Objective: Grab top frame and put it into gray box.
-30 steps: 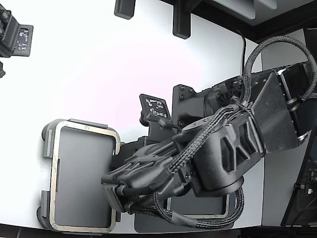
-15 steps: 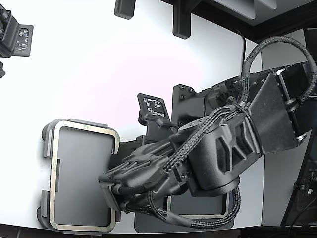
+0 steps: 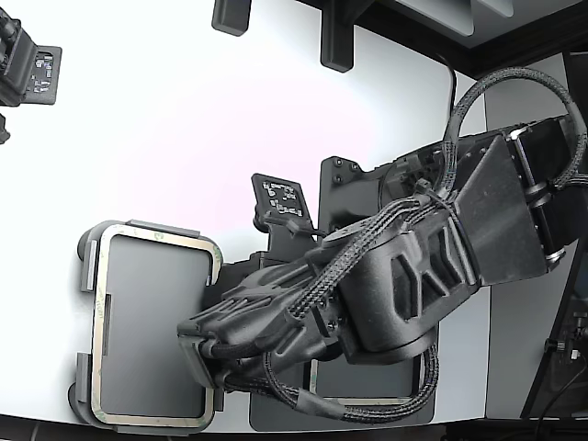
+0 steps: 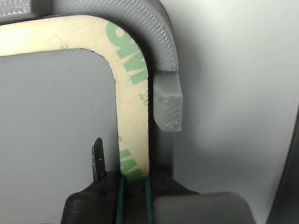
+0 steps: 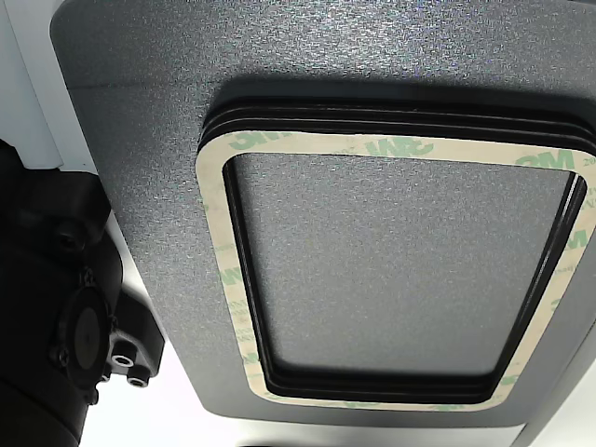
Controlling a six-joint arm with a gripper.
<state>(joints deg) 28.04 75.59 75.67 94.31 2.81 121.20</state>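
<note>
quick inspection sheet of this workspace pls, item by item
surface: white table, bare in the middle
job's things: top frame lying in gray box; more frames stacked on dark pad
clutter: nothing seen
grippers: gripper closed on the frame's long side
cables: braided black bundle along the arm
surroundings: second arm's end at the exterior view's left, black fixtures along the far edge

The black arm is reaching from the exterior view's right toward its lower left, folded low over the table (image 3: pixel 184 119), braided cables looping along it. Its wrist is angling downward, and the pincer (image 4: pixel 134 179) is closing its jaws on one side bar of the top frame (image 4: pixel 133 116), one jaw at each edge.
</note>
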